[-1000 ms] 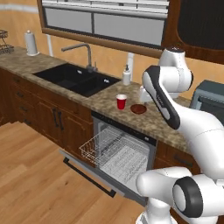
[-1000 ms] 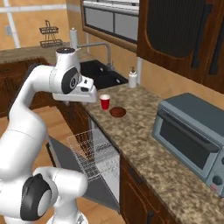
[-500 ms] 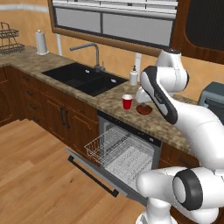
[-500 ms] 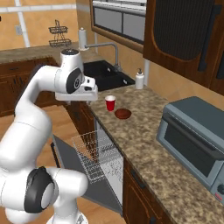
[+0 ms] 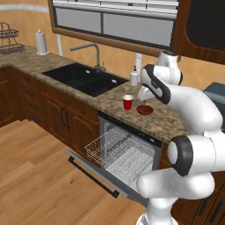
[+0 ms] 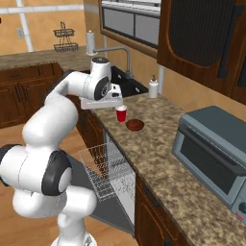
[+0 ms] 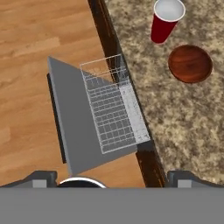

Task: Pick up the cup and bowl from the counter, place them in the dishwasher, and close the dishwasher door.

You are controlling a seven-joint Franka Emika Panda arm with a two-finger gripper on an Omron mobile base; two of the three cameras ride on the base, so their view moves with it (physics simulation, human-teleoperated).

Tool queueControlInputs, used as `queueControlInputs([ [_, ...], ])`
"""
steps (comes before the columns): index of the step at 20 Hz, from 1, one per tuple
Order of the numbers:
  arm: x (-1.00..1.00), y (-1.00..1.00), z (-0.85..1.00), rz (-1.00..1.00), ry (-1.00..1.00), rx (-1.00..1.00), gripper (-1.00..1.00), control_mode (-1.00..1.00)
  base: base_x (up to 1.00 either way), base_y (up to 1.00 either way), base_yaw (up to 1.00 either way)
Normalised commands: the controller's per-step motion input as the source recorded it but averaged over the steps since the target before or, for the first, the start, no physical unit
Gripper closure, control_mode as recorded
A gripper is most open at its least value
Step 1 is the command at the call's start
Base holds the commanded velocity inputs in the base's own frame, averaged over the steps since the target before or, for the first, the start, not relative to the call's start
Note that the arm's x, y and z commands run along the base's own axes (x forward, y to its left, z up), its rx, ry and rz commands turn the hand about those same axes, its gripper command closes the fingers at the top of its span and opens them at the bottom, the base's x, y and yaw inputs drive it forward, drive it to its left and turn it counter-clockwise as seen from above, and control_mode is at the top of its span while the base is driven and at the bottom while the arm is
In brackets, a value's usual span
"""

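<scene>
Grey dishwasher door (image 5: 94, 175) hangs dropped open toward the wood floor (image 5: 39, 176), dark bar handle along its outer edge, and the white wire rack (image 5: 115, 151) is slid out over it; same in the hand view, where the door (image 7: 74, 131) and rack (image 7: 114, 105) sit left of the table edge. Dishwasher (image 6: 113, 180) sits under the brown speckled table (image 6: 158, 158), beside dark wooden cabinets (image 5: 52, 114). On the table, the red cup (image 5: 128, 102) stands upright, white inside showing, near the front edge above the dishwasher. The reddish-brown bowl (image 5: 145, 110) lies just beside it, apart, not touching; in the hand view cup (image 7: 165, 21) and bowl (image 7: 190, 64) are close neighbours, the bowl nearer the camera. The gripper (image 6: 115, 99) hovers high in front of the table, away from the cup, holding nothing; whether its jaws are apart or together, cannot tell. Grey-blue toaster oven (image 6: 214, 153) sits further along the table. Behind the cup is a white soap bottle (image 5: 134, 77), then the black sink (image 5: 83, 79) with faucet (image 5: 90, 52). Far back are a paper towel roll (image 5: 41, 42) and a wire rack stand (image 5: 9, 40).
</scene>
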Motion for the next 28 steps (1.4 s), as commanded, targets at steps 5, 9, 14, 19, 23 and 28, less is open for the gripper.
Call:
queueControlInputs([
  [5,0.96,-0.06,-0.60,0.02,0.09,-0.14,-1.00,-1.00,0.00,0.00,0.00],
  [9,0.81,0.00,-0.72,0.00,0.03,-0.21,-1.00,-1.00,0.00,0.00,0.00],
  [14,0.57,-0.05,-0.57,0.00,0.00,-0.16,-1.00,-1.00,0.00,0.00,0.00],
  [19,0.53,-0.25,-0.39,0.00,0.00,-0.01,-1.00,-1.00,0.00,0.00,0.00],
  [23,0.46,-0.35,-0.34,0.00,0.00,0.00,-1.00,-1.00,0.00,0.00,0.00],
  [28,0.29,-0.24,-0.35,0.00,0.00,0.00,-1.00,-1.00,0.00,0.00,0.00],
])
